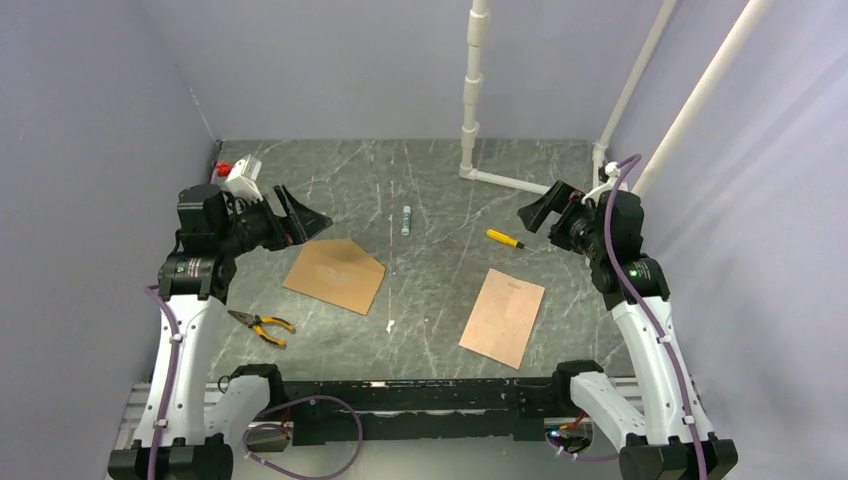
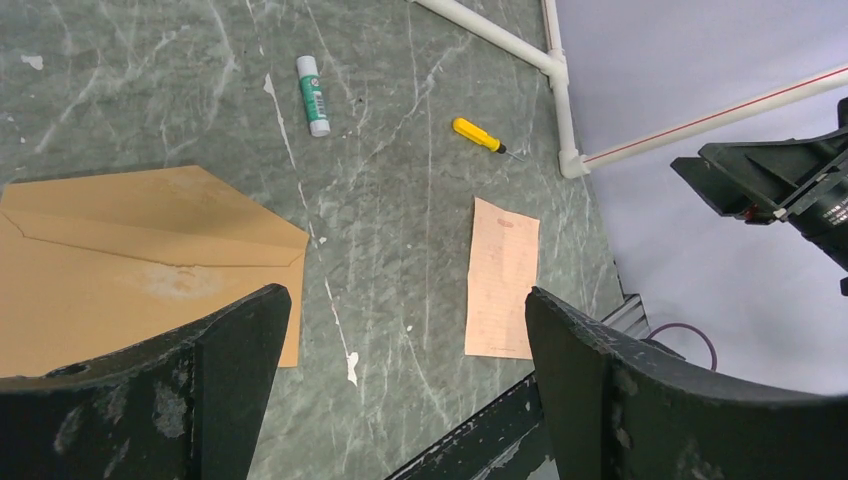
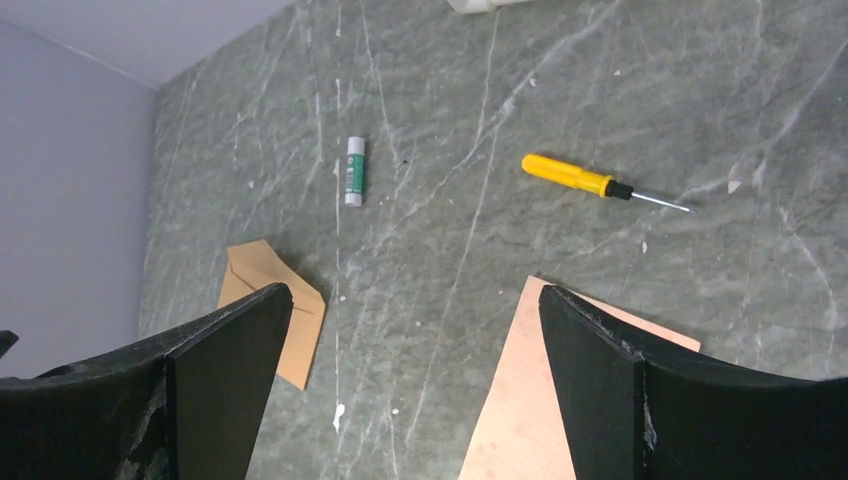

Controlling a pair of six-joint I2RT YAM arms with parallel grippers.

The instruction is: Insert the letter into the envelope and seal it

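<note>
Brown envelope (image 1: pixel 335 275) flat beside left pincer (image 1: pixel 303 222), pinkish letter (image 1: pixel 503 317) near right pincer (image 1: pixel 540 212) — both agape, empty, touching neither.

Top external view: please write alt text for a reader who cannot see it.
A brown envelope lies left and a pale letter right on a green marbled table, apart. The left gripper and right gripper hover open beside them; a glue stick, screwdriver and pliers lie nearby.

Even, diffuse light from above; moderately bright, no glare on the envelope (image 1: pixel 334 275). Only a faint soft shadow just beside the envelope's edges. Sharp focus around the envelope in all views. Left gripper (image 2: pixel 402 300) close to the lens, dark, slightly soft. Mild wide-angle stretch at corners.
</note>
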